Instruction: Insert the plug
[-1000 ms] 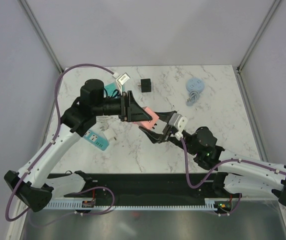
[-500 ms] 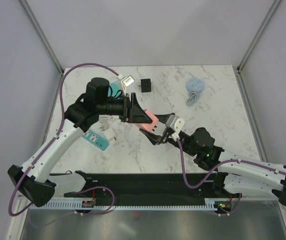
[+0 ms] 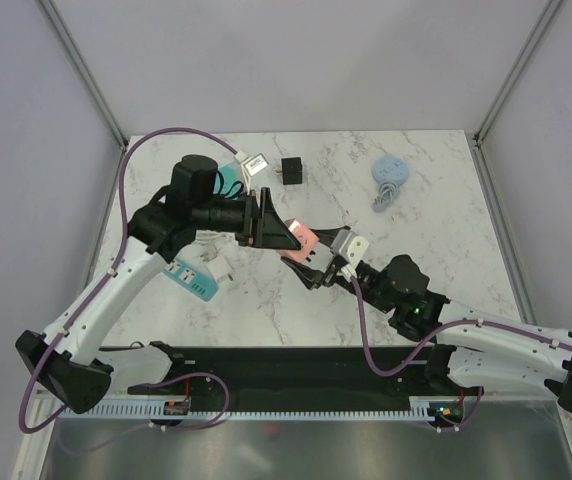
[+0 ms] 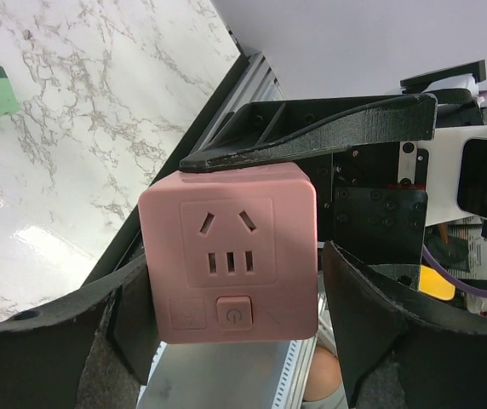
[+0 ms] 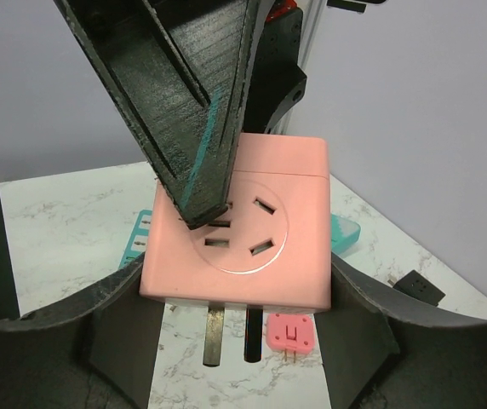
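Centrally, above the marble worktop (image 3: 446, 250), a pink plug adapter (image 3: 303, 238) hangs in the air between the two arms, clear of the surface. At the right gripper (image 5: 237, 281) the jaws pinch the adapter on two opposite sides, both fingers pressed against it in the right wrist view. Two prongs (image 5: 214, 336) project from the adapter's lower edge in that view, and its round five-hole socket face looks toward the camera. At the left gripper (image 4: 235, 273) the jaws are spread around the same adapter. In the left wrist view a narrow gap separates the right-hand finger (image 4: 371, 315) from the pink body, while the other finger lies against or just beside the opposite side; contact there cannot be told. The same view shows a second socket face with a small power button (image 4: 234, 313), and one black finger of the right gripper lying along the adapter's upper edge.

On the worktop are a teal power strip (image 3: 191, 280) beside the left forearm, a black cube adapter (image 3: 291, 172) near the far edge, a white plug (image 3: 250, 162) beside the power strip, and a coil of light blue cable (image 3: 390, 180) toward the far right — all well apart from the held adapter. A small pink plug (image 5: 290, 332) lies on the marble below it
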Robot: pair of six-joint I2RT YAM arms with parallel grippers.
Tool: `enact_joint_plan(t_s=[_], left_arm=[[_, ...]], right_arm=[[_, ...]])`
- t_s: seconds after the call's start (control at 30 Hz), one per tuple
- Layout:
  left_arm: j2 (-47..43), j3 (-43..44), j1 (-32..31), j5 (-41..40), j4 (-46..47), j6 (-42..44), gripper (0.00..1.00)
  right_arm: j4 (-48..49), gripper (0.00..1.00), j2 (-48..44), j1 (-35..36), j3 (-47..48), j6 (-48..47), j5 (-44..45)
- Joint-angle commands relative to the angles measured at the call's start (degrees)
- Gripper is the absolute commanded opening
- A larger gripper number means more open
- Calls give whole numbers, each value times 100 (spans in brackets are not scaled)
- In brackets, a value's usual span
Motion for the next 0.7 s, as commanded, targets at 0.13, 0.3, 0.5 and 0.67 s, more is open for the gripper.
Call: enact_joint_plan(t_s=[0.13, 0.3, 0.5, 0.67], left_arm=[[48, 252, 127, 441, -180, 194, 71], [136, 243, 153, 616, -180, 238, 63], [242, 348, 215, 705, -180, 194, 68], [356, 296, 232, 635, -180, 177, 66]], right_arm=[[69, 0, 6, -37, 40, -129, 180], [113, 0, 182, -37, 66, -120, 101], [148, 0, 322, -37, 75, -76, -31], [316, 0, 419, -37, -4, -58, 31]])
